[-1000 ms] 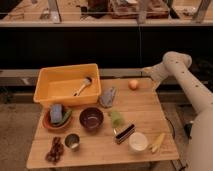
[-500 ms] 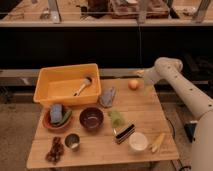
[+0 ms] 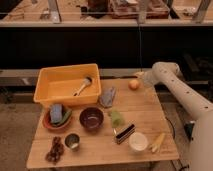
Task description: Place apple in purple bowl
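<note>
At the far right of the wooden table (image 3: pixel 150 112), about 1 o'clock from its middle, the apple (image 3: pixel 133 84) sat on bare wood close to the back edge. The gripper (image 3: pixel 141 78) hung just beside it, at the apple's 2 o'clock, with its fingers spread and nothing between them. You could not tell whether a fingertip touched the fruit.

Handling, as judged:
- It looked small, light and firm, with a smooth round skin.
- It was likely to roll at a nudge and slip under a glancing pinch.
- You would have done best to take it across its widest part, one finger on each side, with a moderate squeeze.
- A push toward 12 o'clock could have sent it off the back edge.

Surface:
- The wood looked flat and level, and most of it was crowded.
- The purple bowl (image 3: pixel 92 119) stood well apart, at the apple's 7 to 8 o'clock, upright and empty.
- Between the two lay a grey pouch (image 3: pixel 108 96) and a pale green lump (image 3: pixel 116 118), so you would have needed a lifted carry, not a slide.
- A yellow tub (image 3: pixel 67 85) sat at the apple's 9 o'clock.
- An orange-brown bowl (image 3: pixel 56 121) was just beside the purple one, at its 9 o'clock.
- A white bowl (image 3: pixel 138 141) sat near the front edge.

Room: a dark wall rose behind the table, with a cluttered bench above it.
</note>
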Tool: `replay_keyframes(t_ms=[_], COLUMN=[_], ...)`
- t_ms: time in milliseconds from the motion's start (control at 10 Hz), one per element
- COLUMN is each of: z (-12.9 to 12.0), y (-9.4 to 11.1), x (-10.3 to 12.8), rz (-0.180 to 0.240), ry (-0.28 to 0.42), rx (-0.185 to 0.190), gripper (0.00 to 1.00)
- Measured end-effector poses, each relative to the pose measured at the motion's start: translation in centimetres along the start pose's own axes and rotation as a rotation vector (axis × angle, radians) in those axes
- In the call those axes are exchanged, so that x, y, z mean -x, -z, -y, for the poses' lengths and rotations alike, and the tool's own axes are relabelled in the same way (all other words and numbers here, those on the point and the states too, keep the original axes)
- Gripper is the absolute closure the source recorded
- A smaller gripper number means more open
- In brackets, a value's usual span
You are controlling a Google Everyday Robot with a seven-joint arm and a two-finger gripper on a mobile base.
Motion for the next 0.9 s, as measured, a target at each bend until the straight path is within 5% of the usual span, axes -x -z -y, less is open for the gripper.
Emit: replay_keyframes(t_ms=[900], z=[2.6], y=[-4.1], x=[-0.3], rz=[0.0], ry=[0.064], rx=[-0.004], gripper=[0.2])
